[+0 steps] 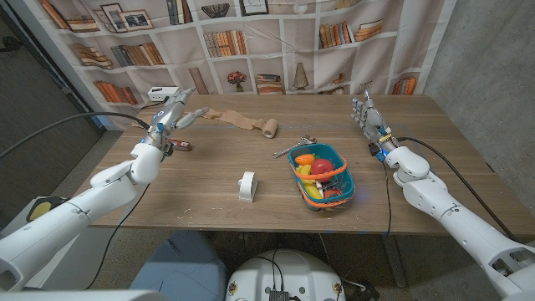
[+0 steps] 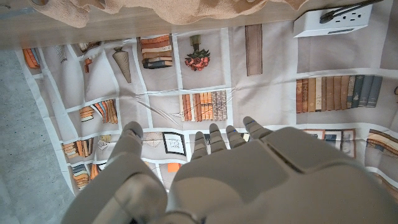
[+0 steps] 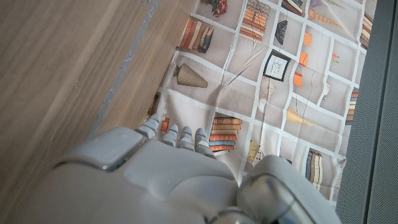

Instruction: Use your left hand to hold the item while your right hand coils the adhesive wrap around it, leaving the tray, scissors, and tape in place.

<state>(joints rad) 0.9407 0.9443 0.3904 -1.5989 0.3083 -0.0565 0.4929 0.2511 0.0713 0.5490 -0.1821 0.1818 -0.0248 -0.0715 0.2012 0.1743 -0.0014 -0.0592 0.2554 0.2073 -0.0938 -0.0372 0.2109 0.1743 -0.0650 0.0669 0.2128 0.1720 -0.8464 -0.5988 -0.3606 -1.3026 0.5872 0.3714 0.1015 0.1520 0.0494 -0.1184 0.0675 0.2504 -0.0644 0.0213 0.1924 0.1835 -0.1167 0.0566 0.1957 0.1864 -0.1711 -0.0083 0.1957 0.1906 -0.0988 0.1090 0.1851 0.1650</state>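
**Both hands raised and empty, wrap not yet taken up**

Nearest, at about 6 o'clock on the worktop (image 1: 209,188), stands the white tape roll (image 1: 247,186); just past it toward 4 o'clock sits the teal tray (image 1: 320,174) of bright pieces, with the scissors (image 1: 292,148) lying close by its far-left rim — all three are to stay put.

The left hand (image 1: 180,113) hovers at 10 o'clock, fingers spread and grasping nothing, pointing toward the tan adhesive wrap (image 1: 242,121), which trails partly unrolled at 11 to 12 o'clock, its roll end nearest the centre; the right hand (image 1: 364,110) stands upright at 2 o'clock, released, well apart from the wrap.

My judgement: the step is the first reach; the left should settle on the item to be wrapped before the right takes the roll end — approaching from the far side, clear of the scissors and tray.
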